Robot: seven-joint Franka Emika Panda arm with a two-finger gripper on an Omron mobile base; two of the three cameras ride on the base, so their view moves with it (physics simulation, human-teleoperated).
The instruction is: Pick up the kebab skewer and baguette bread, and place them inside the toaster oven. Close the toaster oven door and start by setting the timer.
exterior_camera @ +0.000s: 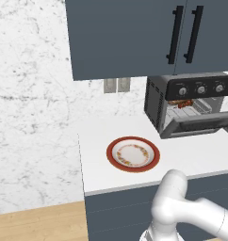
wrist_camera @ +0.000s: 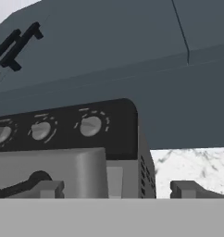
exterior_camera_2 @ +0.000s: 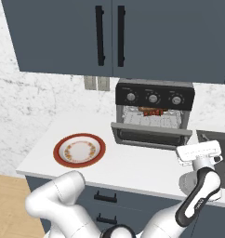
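gripper [wrist_camera: 117, 189]: fingers wide apart, holding nothing, low at the door's right end | door [exterior_camera_2: 150, 133]: partly raised, not shut | oven [exterior_camera_2: 154, 96]: on counter | skewer [exterior_camera_2: 152, 111]: on rack inside | plate [exterior_camera_2: 101, 151]: left of oven

A kitchen: marble backsplash [exterior_camera: 31, 94], blue cabinets [exterior_camera: 134, 33], toaster oven [exterior_camera_2: 154, 111] on counter [exterior_camera: 191, 150].

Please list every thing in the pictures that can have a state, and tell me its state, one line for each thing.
toaster oven door: partly open, tilted outward, not shut.
toaster oven: holds food on its rack.
kebab skewer: lying on the rack inside the oven.
plate: on the counter, nothing on it.
upper cabinet doors: closed.
gripper: fingers apart, holding nothing, near the door's right end.
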